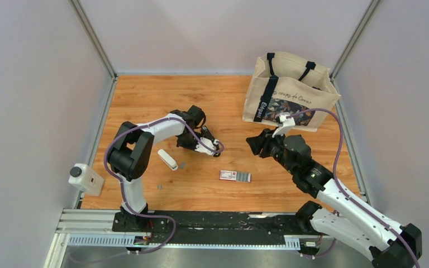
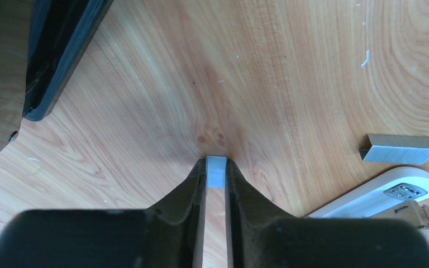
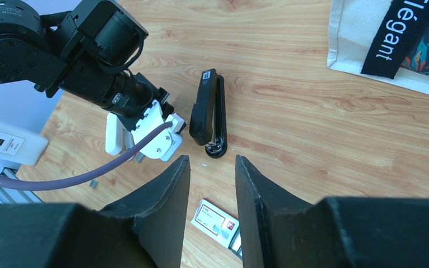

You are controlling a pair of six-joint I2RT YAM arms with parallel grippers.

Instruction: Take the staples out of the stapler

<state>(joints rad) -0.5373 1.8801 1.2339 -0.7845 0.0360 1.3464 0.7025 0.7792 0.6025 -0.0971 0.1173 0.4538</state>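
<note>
My left gripper [image 2: 216, 161] is shut on a short silvery strip of staples [image 2: 216, 173], held low over the wooden table. In the top view this gripper [image 1: 205, 147] is just left of the black stapler [image 1: 212, 139], which stands closed; the stapler also shows in the right wrist view [image 3: 208, 111] and at the left wrist view's upper left [image 2: 44, 56]. Another staple strip [image 2: 399, 149] lies loose on the table beside a white stapler [image 2: 388, 192]. My right gripper [image 3: 211, 159] is open and empty, hovering right of the black stapler [image 1: 255, 144].
The white stapler [image 1: 167, 159] lies left of centre with small staple bits [image 1: 182, 165] [image 1: 160, 186] near it. A red-and-white box [image 1: 235, 176] lies in front. A tote bag [image 1: 290, 89] stands at the back right. A white device [image 1: 86, 178] sits at the left edge.
</note>
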